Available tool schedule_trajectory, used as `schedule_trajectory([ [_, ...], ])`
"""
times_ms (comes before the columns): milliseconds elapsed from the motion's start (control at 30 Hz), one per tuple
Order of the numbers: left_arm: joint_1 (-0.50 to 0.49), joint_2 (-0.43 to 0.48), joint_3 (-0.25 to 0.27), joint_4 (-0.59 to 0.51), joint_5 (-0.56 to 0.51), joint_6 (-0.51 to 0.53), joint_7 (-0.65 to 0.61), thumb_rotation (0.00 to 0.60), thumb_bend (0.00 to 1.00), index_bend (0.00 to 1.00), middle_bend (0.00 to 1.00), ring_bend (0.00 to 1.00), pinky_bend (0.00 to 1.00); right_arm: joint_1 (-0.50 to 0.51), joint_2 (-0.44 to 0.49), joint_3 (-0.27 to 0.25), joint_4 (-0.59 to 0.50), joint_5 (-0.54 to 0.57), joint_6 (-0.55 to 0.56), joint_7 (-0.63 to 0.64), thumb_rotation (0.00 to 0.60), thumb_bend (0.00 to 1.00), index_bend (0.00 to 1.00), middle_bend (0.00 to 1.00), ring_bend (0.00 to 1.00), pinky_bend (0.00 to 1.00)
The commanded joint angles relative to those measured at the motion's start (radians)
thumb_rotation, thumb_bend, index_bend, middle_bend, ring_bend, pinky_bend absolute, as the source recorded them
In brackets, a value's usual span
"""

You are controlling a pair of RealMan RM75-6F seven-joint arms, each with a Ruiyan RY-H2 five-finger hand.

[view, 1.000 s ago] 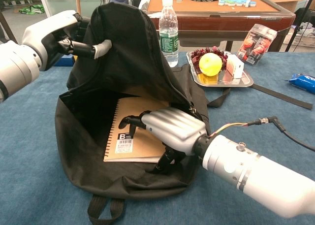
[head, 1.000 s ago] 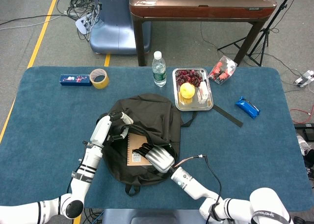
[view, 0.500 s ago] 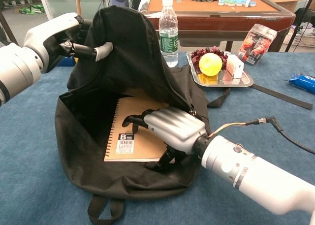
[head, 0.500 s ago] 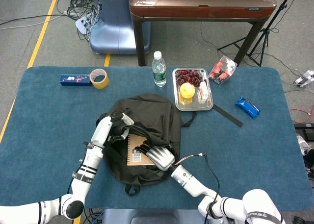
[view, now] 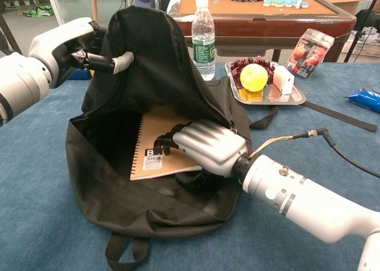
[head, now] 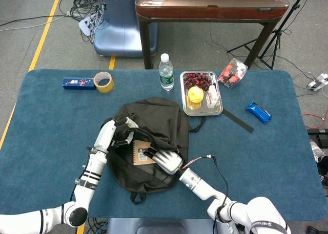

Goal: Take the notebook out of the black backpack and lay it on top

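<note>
A brown wooden table [head: 210,1] stands on grey carpet [head: 31,8] crossed by yellow tape [head: 47,24].

Right hand [head: 167,161] grips notebook [head: 141,153] — inside backpack [head: 154,119]

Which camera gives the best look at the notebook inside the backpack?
The chest view: it looks straight into the open black backpack, showing the notebook with its spiral binding and barcode label, and the right hand on it. The head view shows only a small brown patch of notebook, partly covered by that hand.
</note>
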Motion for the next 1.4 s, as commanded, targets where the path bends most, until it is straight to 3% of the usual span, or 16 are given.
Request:
schedule_trajectory([
  [33, -0.003, 0.0, -0.004, 0.003, -0.007, -0.006, 0.001, 0.6, 0.69, 0.72, 0.46, 0.34, 0.15, 0.008, -0.001, -0.003, 0.011, -0.008, 0.016, 0.007, 0.6, 0.45, 0.34, 0.37, 0.26, 0.34],
  [167, -0.006, 0.002, -0.008, 0.005, -0.016, -0.012, 0.002, 0.6, 0.69, 0.72, 0.46, 0.34, 0.15, 0.012, 0.004, -0.007, 0.016, -0.017, 0.035, 0.002, 0.6, 0.46, 0.39, 0.4, 0.29, 0.37],
  [633, -0.009, 0.013, -0.014, 0.012, -0.03, -0.014, 0.016, 0.6, 0.69, 0.72, 0.46, 0.34, 0.15, 0.022, 0.016, -0.012, 0.04, -0.037, 0.108, -0.011, 0.6, 0.51, 0.71, 0.56, 0.47, 0.51],
  [800, -0.011, 0.014, -0.009, 0.018, -0.032, -0.02, 0.02, 0.6, 0.69, 0.72, 0.46, 0.34, 0.15, 0.02, 0.041, -0.019, 0.011, -0.057, 0.156, -0.008, 0.6, 0.52, 0.78, 0.61, 0.52, 0.54],
  [1133, -0.012, 0.018, -0.008, 0.03, -0.041, -0.023, 0.031, 0.6, 0.69, 0.72, 0.46, 0.34, 0.15, -0.006, 0.145, -0.039, -0.154, -0.091, 0.243, -0.025, 0.6, 0.54, 0.82, 0.65, 0.57, 0.6],
  [1400, -0.017, 0.024, -0.011, 0.035, -0.065, -0.035, 0.047, 0.6, 0.69, 0.72, 0.46, 0.34, 0.15, -0.042, 0.272, -0.054, -0.355, -0.125, 0.319, -0.031, 0.6, 0.54, 0.85, 0.67, 0.61, 0.64],
])
